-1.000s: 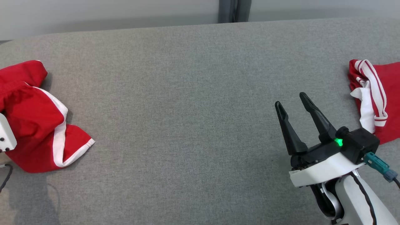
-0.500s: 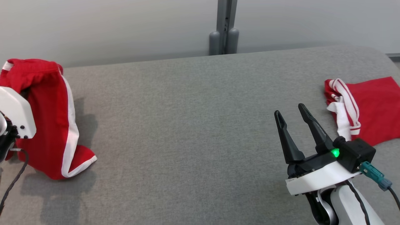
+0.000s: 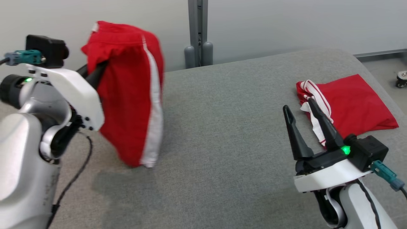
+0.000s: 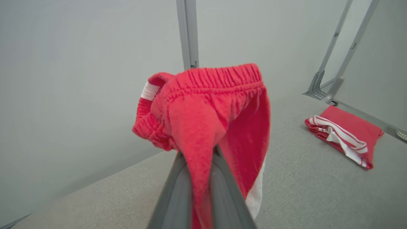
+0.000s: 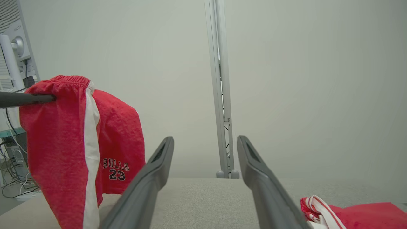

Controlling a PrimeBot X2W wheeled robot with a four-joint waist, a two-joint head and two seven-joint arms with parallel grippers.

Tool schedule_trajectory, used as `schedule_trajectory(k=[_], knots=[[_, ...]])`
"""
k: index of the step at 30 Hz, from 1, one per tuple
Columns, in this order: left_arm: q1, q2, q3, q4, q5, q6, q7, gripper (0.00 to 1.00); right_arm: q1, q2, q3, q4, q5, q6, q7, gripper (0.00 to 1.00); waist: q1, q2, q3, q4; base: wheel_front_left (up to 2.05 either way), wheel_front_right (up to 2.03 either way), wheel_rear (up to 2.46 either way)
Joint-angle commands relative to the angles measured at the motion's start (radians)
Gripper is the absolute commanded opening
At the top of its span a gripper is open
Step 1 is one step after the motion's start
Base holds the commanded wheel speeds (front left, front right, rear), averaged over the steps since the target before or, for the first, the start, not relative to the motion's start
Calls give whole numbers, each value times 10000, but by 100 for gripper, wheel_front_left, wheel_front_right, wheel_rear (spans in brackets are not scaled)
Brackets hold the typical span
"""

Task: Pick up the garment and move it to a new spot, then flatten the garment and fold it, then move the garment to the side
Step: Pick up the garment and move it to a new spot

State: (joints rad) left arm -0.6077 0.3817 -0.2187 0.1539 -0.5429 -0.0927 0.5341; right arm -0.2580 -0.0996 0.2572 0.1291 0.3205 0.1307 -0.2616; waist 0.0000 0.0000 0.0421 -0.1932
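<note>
Left gripper (image 3: 94, 72) pinches red shorts (image 3: 127, 105) dangling over the table (image 3: 222, 133); right gripper (image 3: 297, 105) spread wide, empty. Best lowered mid-table, laid flat.

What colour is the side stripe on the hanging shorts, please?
White stripe on red shorts; clearest in the right wrist view.
</note>
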Motion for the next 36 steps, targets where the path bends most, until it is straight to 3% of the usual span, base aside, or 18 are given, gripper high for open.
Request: schedule_trajectory(k=[1,12,20,29,30,31,32,36], knots=[[75,-225,-82,-395,-120,116,68,0,-96,-124,-138,-59,-48,3,-44,100,0,0,-28,-135,0,0,0],[612,-1847,-276,-1394,-888,595,-643,0,-81,-264,-918,-182,-147,3,-44,100,0,0,184,-450,0,0,0],[2365,-1573,575,178,-948,818,-2157,0,-37,-322,-1165,-190,-141,3,-44,100,0,0,474,-352,0,0,0],[3361,-1504,907,2408,-875,696,-3533,0,22,-426,-1151,-2,-130,3,-44,100,0,0,434,53,0,0,0],[3390,-1545,885,2637,-851,695,-3674,9,49,-439,-1150,5,-126,3,-44,100,0,0,414,113,0,0,0],[3395,-1583,887,2871,-829,708,-3813,41,65,-448,-1139,15,-124,3,-44,100,0,0,401,172,0,0,0],[3380,-1592,859,3089,-785,717,-3918,100,80,-451,-1132,27,-132,3,-44,100,0,0,381,229,0,0,0],[3145,-1734,773,3622,-783,555,-4263,100,161,-478,-1124,65,-142,3,-44,100,0,0,341,444,0,0,0]])
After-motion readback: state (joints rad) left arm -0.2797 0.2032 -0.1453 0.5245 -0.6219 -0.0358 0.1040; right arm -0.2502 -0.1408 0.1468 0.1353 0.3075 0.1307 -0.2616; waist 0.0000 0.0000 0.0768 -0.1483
